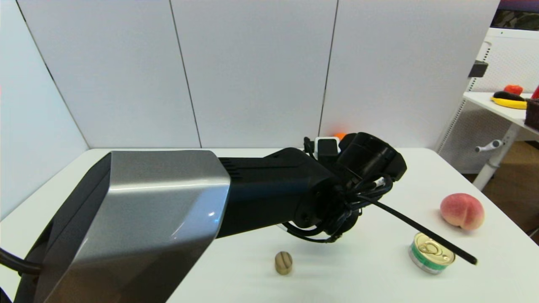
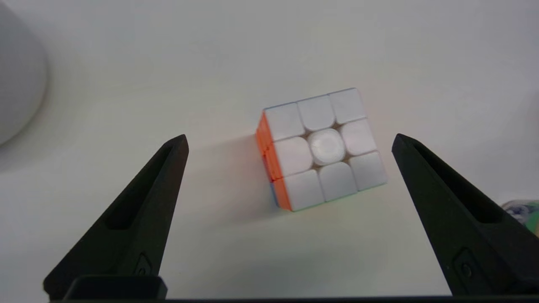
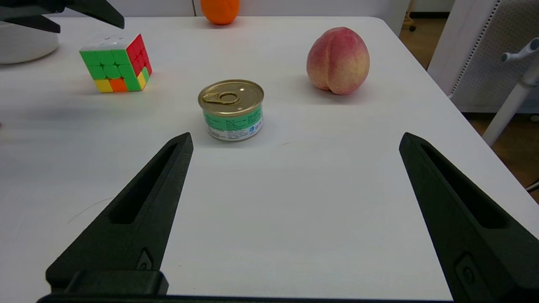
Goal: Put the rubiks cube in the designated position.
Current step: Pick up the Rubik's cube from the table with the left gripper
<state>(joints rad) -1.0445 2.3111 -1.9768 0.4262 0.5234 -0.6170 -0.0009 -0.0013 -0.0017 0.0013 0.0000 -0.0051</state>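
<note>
Black fingers [image 2: 139,210] of our left gripper [image 2: 290,147] spread above the rubiks cube [image 2: 322,149]; we should shift toward the right finger, centre, descend squarely.

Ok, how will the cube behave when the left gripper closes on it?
The cube looks rigid and flat-sided, so unlikely to roll. It sits skewed between the open left gripper fingers, so it may twist. Its glossy plastic could slip.

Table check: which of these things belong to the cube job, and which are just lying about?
Job: rubiks cube, lying between the open fingers of the left gripper above it.

Lying about: can, peach, orange, small wooden piece, white bowl. Right gripper idle, open.
</note>
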